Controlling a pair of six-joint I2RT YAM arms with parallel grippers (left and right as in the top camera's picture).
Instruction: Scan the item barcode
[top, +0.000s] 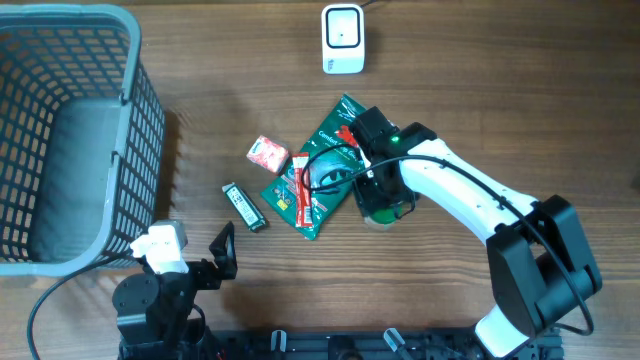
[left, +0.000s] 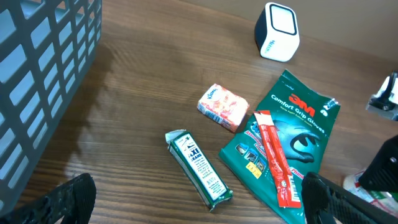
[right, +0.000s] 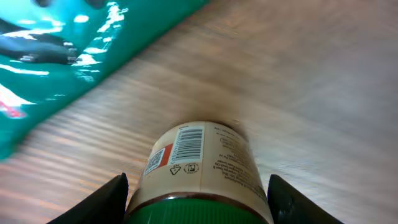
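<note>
While the left pincer (top: 225, 250) hangs well above the near edge of the brown wooden desk (top: 500, 90), its black fingers (left: 68, 199) spread wide with nothing between them, the right pincer (top: 380, 200) straddles a small round jar with a green lid and a cream paper label (right: 199, 162). One black finger (right: 115, 196) stands at each side of the jar's lid and looks to be right against it in the right wrist view, but I cannot tell whether the two press on it. The jar sits on bare wood just beside the right edge of a flat green glove packet with 3M lettering (top: 325, 165). A black barcode on the label is turned toward the wrist camera. A narrow red sachet (top: 300, 195) lies lengthwise across the left part of the glove packet. To the left of these, a small pink-and-white wrapped block (top: 268, 153) and a slim dark green bar-shaped packet (top: 245, 207) lie apart from each other on the desk. A white boxy barcode scanner with rounded corners (top: 343, 38) stands at the far edge of the desk, beyond the top of the glove packet and well apart from the jar. A grey plastic lattice basket (top: 150, 130) fills the far left corner.
</note>
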